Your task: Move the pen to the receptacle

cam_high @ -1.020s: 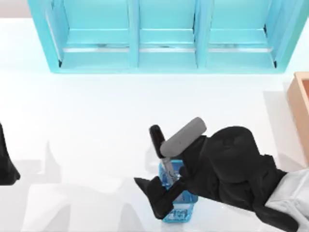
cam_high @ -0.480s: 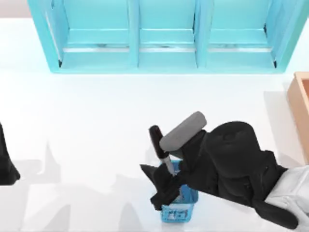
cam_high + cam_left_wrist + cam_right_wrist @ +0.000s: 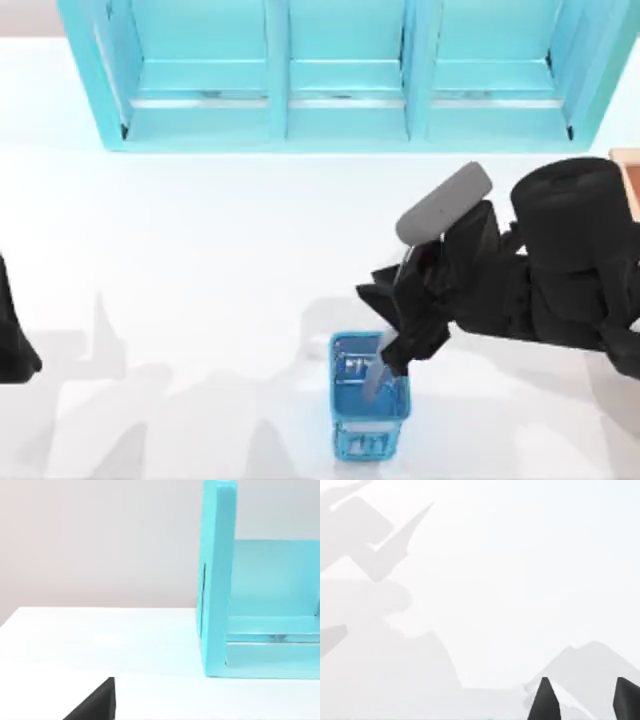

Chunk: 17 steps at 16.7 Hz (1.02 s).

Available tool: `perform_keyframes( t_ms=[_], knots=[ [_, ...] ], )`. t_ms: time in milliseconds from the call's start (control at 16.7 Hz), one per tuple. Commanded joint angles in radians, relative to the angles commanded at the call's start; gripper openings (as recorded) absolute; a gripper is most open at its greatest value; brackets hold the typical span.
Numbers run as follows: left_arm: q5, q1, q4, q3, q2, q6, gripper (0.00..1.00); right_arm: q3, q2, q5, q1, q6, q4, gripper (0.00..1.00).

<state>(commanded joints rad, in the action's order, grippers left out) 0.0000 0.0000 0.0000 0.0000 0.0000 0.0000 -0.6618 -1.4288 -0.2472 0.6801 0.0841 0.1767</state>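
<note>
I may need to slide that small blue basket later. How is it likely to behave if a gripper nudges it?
The blue basket looks thin-walled and see-through, so probably light and easy to slide across the smooth white table. It stands narrow and fairly tall, so a high push might tip it. The pen leaning inside could rattle or shift its balance.

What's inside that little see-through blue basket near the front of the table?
A silver-grey pen stands slanted inside the blue basket. Its top is covered by the right gripper.
</note>
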Motion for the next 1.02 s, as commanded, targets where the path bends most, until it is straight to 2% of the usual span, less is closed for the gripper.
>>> perform_keyframes(
  t_ms=[300,480,1020],
  knots=[
    [0.0,0.0,0.0,0.0,0.0,0.0,1.0,-0.078,0.273,-0.171,-0.207,-0.119,-0.395,0.0],
    [0.0,0.0,0.0,0.0,0.0,0.0,1.0,-0.106,0.4,-0.245,-0.306,-0.176,-0.545,0.0],
    [0.0,0.0,0.0,0.0,0.0,0.0,1.0,-0.119,0.443,-0.273,-0.359,-0.207,-0.604,0.0]
  ],
)
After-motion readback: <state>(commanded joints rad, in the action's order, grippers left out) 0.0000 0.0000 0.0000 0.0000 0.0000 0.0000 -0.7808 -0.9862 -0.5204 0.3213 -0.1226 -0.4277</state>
